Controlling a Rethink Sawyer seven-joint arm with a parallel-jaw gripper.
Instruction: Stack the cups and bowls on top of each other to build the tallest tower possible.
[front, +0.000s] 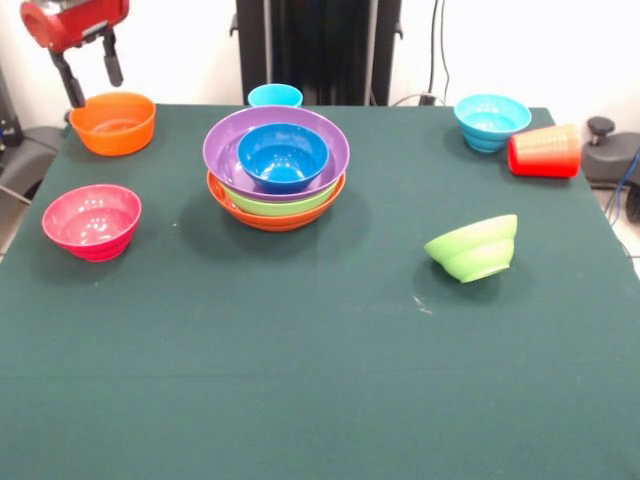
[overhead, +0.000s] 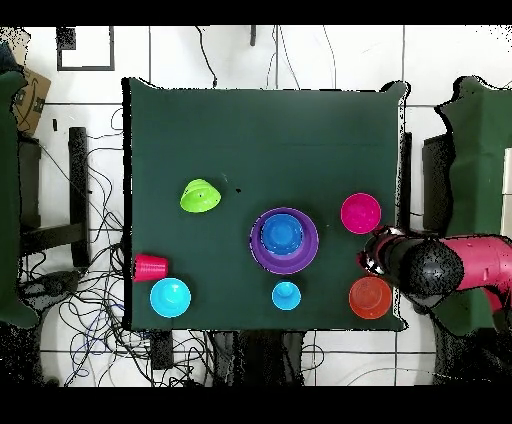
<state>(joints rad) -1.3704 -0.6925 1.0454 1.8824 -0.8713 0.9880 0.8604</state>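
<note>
Dark green surface (front: 300, 380), white wall behind; tower (front: 277, 168) mid-surface, hand (front: 88, 68) spread and empty above gap between magenta-red and orange bowls.

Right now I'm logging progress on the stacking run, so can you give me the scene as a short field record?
tower: orange, lime green, purple bowls nested, dark blue bowl inside
loose bowls: magenta-red, small orange, light blue, lime green tilted
red cup: on its side
light blue cup: upright, behind tower
gripper: open, above gap between magenta-red and small orange bowls

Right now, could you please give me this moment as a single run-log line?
hand: open, empty, above gap between magenta-red and small orange bowls | tower: four bowls nested | red cup: on its side | small green bowl: tilted
</note>
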